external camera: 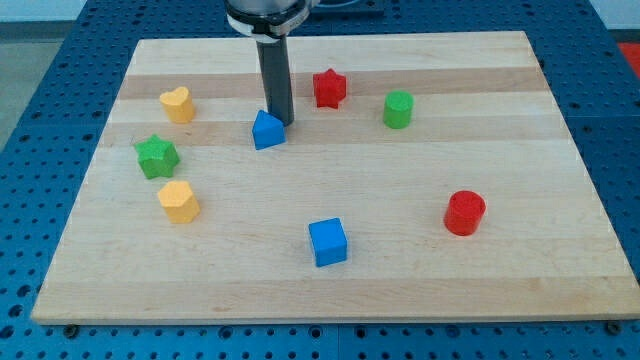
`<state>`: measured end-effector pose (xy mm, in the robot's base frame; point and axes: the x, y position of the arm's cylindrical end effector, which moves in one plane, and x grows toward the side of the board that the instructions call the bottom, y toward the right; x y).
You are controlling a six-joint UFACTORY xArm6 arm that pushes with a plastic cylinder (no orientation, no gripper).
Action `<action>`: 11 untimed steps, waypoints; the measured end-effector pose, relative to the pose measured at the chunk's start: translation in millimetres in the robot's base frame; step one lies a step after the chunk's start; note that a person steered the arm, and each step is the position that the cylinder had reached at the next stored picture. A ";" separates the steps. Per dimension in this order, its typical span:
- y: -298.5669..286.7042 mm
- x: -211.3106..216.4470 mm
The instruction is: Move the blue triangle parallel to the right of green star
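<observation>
Nearest on the desk (pixel 560 290) a blue cube (pixel 327 242) is seen, with a red cylinder (pixel 464 212) to its right and a yellow block (pixel 179 201) to its left. Farther back the green star (pixel 156 156) lies at the left, and the blue triangle (pixel 267 130) sits right of it but slightly farther. My tip (pixel 279 122) is placed touching the triangle's far right edge. No claw is fitted, so none can be reported. An off-centre push could spin the triangle aside. No containers are present.

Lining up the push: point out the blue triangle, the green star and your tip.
blue triangle (pixel 267 131): camera view, front face.
green star (pixel 157 156): camera view, top centre.
my tip (pixel 279 122): camera view, rod's very end, touching the triangle's upper right.
</observation>
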<state>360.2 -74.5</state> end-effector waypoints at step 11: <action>-45.4 82.9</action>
